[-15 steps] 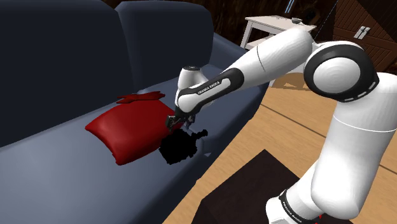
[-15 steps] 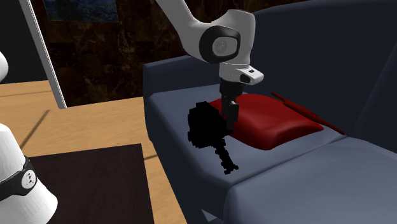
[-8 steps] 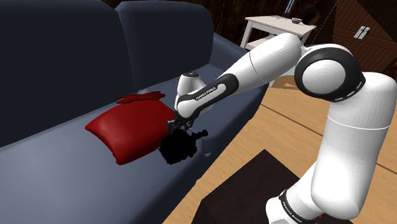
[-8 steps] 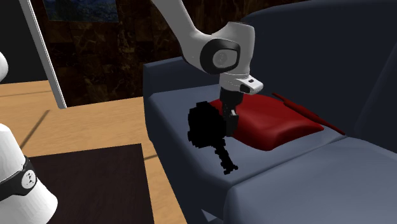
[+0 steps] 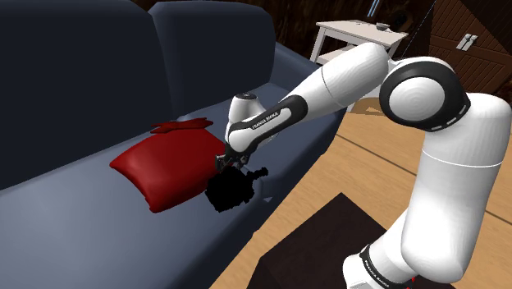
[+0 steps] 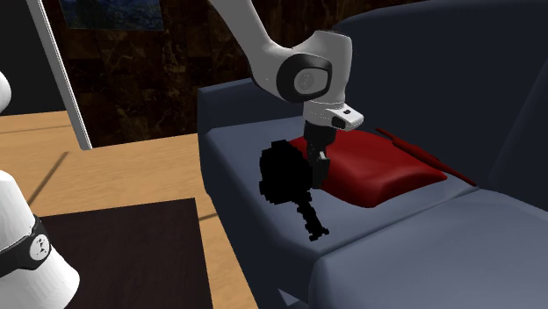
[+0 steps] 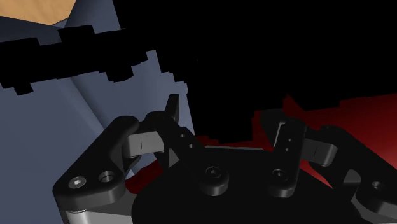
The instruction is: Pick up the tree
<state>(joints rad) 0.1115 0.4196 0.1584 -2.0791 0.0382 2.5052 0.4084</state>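
The tree [image 5: 231,190] is a black, blocky shape lying on its side on the blue-grey sofa seat [image 5: 90,217], close to the seat's front edge. Its round crown [image 6: 284,176] rests against a red cushion [image 6: 378,167], and its thin trunk [image 6: 310,221] points away from the cushion. My gripper [image 5: 226,162] comes down onto the crown beside the cushion [image 5: 160,171]. In the wrist view the two fingers [image 7: 172,111] close in on the black mass of the tree [image 7: 254,57] between them. The tree still lies on the seat [image 7: 76,114].
The sofa's back [image 5: 74,57] and armrest [image 6: 237,97] rise behind and beside the seat. A white side table [image 5: 361,33] stands past the sofa's far end. My dark stand [image 6: 114,255] sits on the wooden floor [image 5: 369,164] in front of the sofa.
Over the last second the arm's elbow swung toward the shoulder view's left, the hand dropped slightly onto the tree's crown, and the fingers closed. Nothing has moved in the last half second.
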